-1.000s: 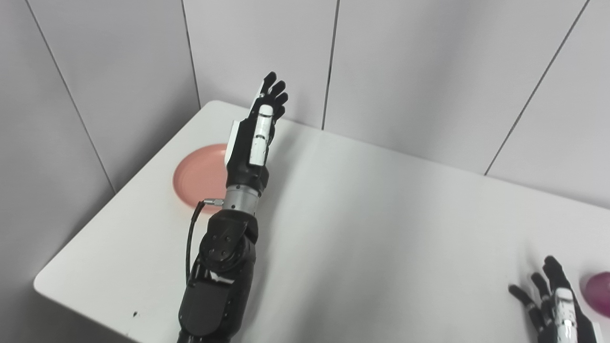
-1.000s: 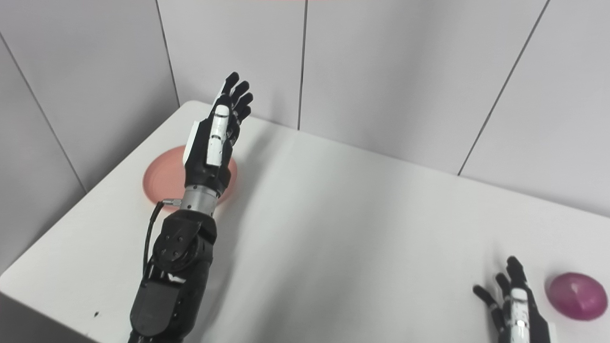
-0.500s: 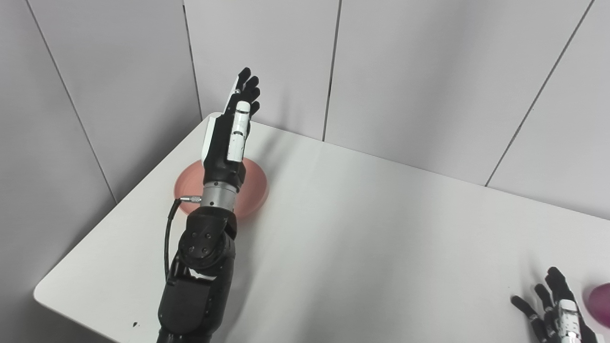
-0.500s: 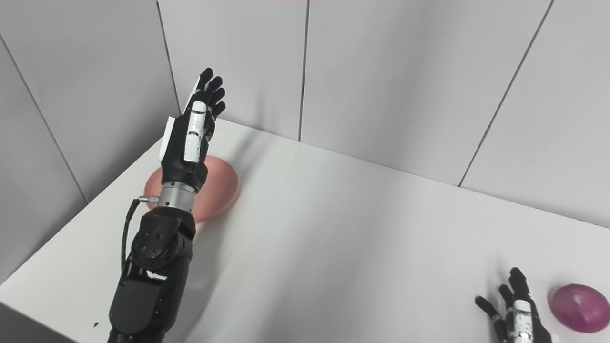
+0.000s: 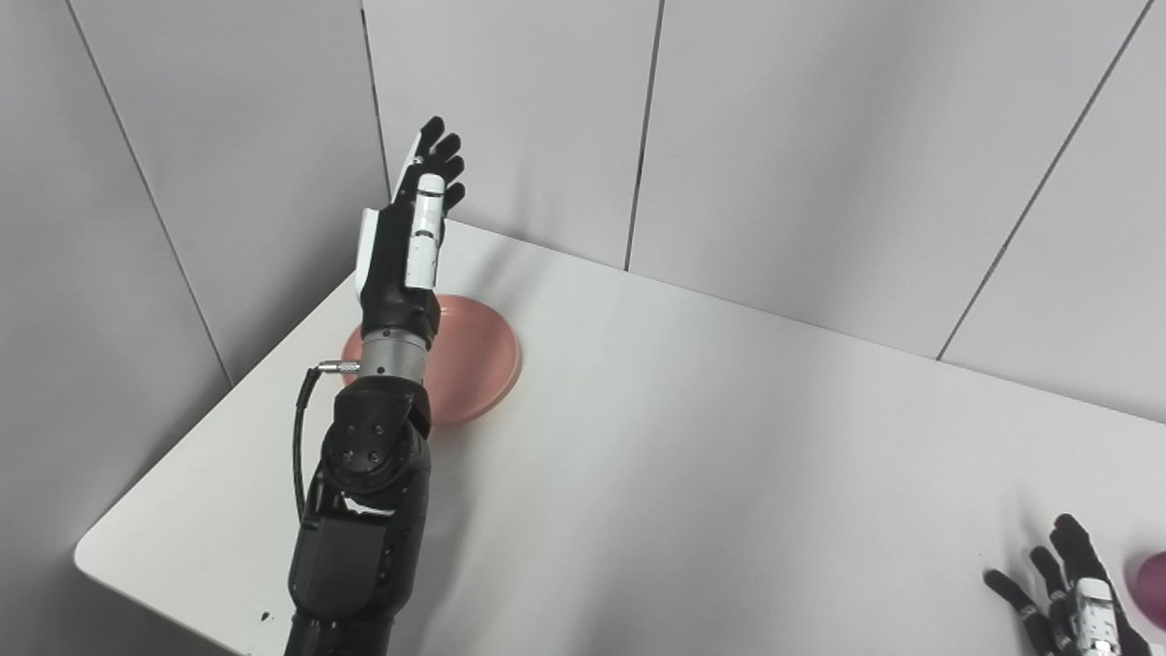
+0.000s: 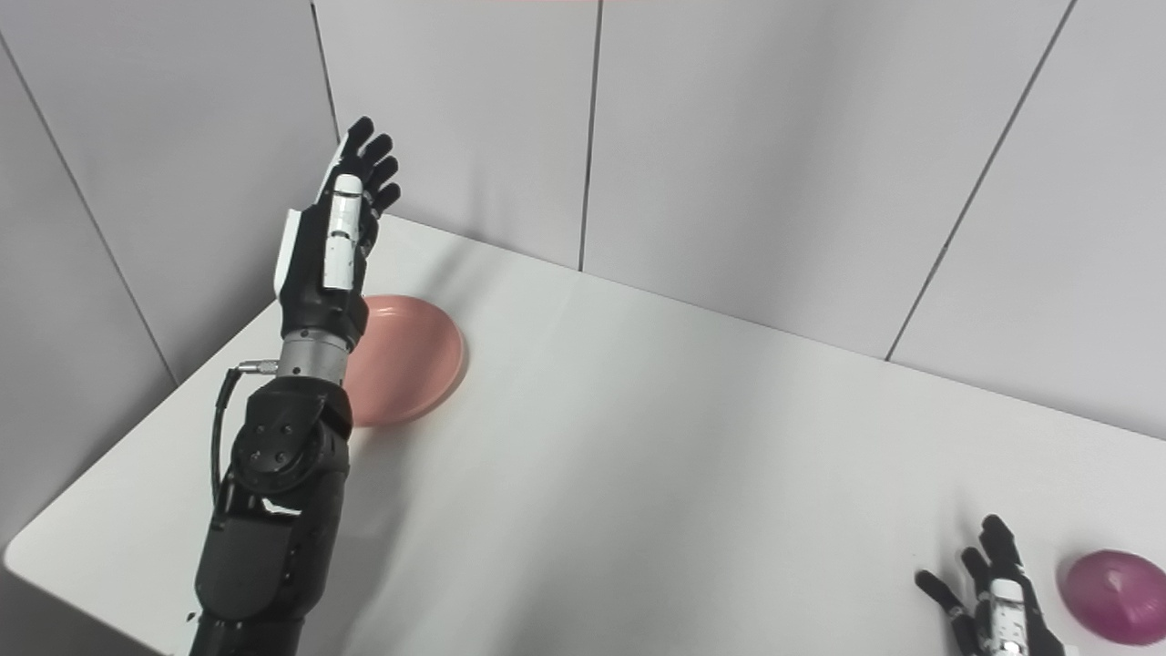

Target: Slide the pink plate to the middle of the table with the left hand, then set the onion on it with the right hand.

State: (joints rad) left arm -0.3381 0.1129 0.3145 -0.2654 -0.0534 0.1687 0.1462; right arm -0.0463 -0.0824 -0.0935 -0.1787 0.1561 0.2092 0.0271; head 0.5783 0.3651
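The pink plate (image 5: pixel 474 364) lies near the table's far left corner, its left part hidden behind my left wrist. My left hand (image 5: pixel 407 246) is raised above the plate's left side, open, fingers straight and pointing toward the back wall, holding nothing. A purple onion (image 6: pixel 1109 597) rests at the near right of the table. Just left of it my right hand (image 6: pixel 997 601) sits low at the bottom edge, open with fingers spread, apart from the onion.
The white table (image 5: pixel 692 437) stands in a corner of grey panelled walls (image 5: pixel 820 137), which rise close behind the left hand. The table's left edge (image 5: pixel 209 428) runs close to the plate.
My left hand has swung left, from over the plate's right side to its left side, so more of the plate's right part shows. The camera shifted slightly. My right hand stays low.
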